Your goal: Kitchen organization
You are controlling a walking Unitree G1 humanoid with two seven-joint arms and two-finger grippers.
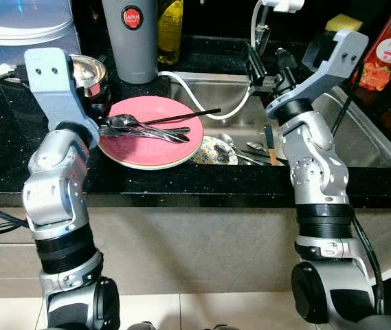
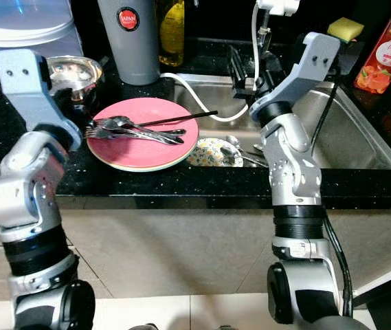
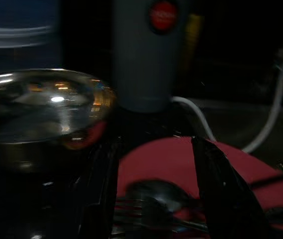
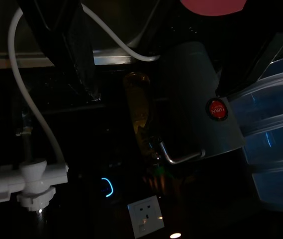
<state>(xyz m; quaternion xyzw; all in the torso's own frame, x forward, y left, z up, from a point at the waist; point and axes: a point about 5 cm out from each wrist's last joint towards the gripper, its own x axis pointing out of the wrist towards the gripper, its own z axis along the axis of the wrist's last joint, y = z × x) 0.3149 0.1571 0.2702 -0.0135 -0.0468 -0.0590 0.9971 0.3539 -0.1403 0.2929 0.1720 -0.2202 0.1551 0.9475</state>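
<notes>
Jaws: left gripper [image 3: 156,199] spread wide, fingers [image 3: 226,194] straddling the bowl-and-tine end of the cutlery on the pink plate [image 1: 150,152], nothing clamped. Right gripper [image 2: 240,72] jaws apart and empty, held over the sink [image 1: 360,141] by the white hose [image 1: 212,103], aimed toward the back of the desk [image 1: 16,151].

Hard to read: the left gripper's tips are behind its own grey wrist housing in the head views; the left wrist view is dark and blurred, so fork tines and a spoon bowl are only just made out. Cannot tell whether either finger touches the cutlery. The right wrist view is very dark: grey flask [image 4: 201,109], yellow bottle [image 4: 139,107], white tap fitting [image 4: 29,181] and a wall socket [image 4: 145,215].

Cutlery: spoons and forks bundled, long axis running across the plate left to right, bowls and tines at the robot's left. One black chopstick [image 1: 181,117] lies on them, tilted, its far end past the plate's rim toward the sink.

Plate sits at the desk's front edge just beside the sink. Steel bowl [image 1: 88,71] behind the plate on the left. A patterned dish [image 1: 216,150] and more utensils lie in the sink.
</notes>
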